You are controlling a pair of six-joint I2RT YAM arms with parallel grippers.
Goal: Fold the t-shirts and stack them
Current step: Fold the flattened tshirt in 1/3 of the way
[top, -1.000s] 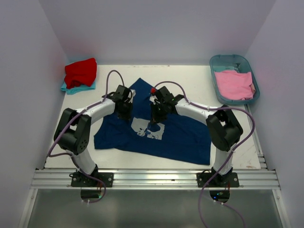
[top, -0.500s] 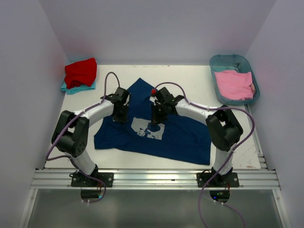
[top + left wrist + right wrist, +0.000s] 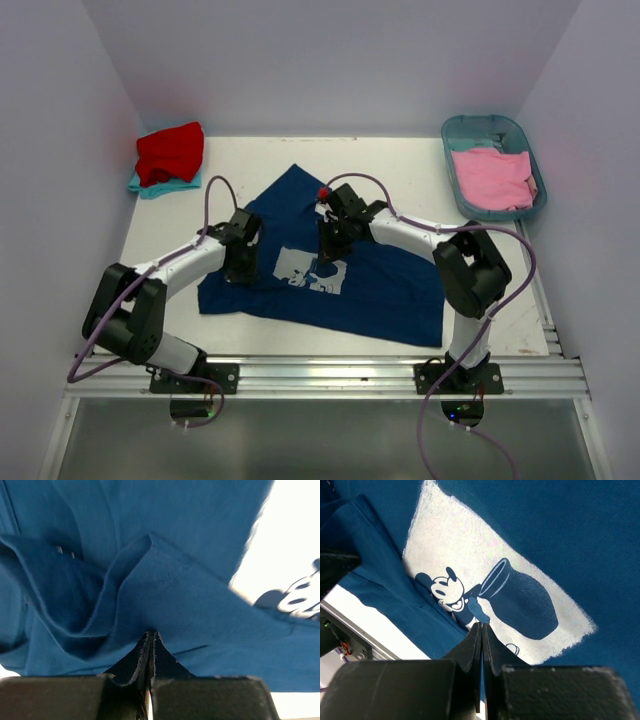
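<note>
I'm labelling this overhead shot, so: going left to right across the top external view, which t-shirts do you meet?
red t-shirt lying on a teal t-shirt → navy t-shirt → pink t-shirt in the teal tub

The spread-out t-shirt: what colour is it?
Navy blue t-shirt with a pale cartoon-mouse print; clearest in right wrist view.
</note>
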